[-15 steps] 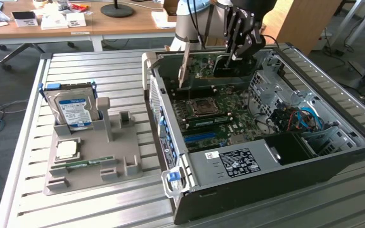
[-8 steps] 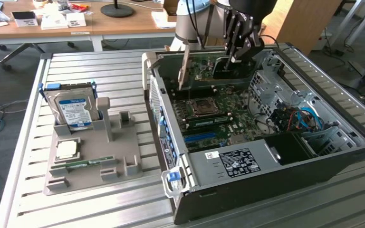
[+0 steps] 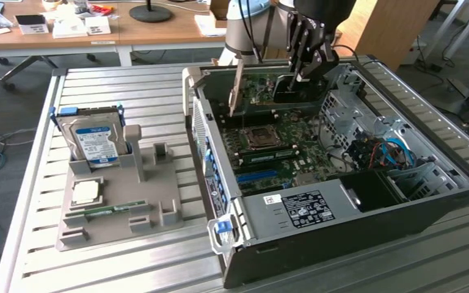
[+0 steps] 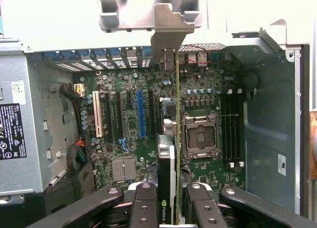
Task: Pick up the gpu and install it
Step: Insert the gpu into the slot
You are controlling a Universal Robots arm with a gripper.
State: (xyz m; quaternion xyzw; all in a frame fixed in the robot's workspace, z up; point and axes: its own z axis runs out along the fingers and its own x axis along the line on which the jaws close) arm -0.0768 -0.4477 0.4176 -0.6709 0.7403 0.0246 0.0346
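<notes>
Right now your fingers (image 4: 145, 205) are clamped on the gpu (image 4: 167, 154), holding it on edge over the motherboard (image 4: 124, 119) inside the open computer case (image 3: 430, 201) on the bench (image 3: 120, 256), its bracket (image 4: 171, 30) toward the case's slotted wall.

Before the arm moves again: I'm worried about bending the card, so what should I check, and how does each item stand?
1. Gripper closed on the gpu: ok, clamped on both faces.
2. Gpu seated in a slot: not ok, it hangs above the motherboard.
3. Card edge lined up with a slot: cannot tell.
4. Metal bracket toward the case's rear wall: ok.
5. Case side open: ok.
</notes>
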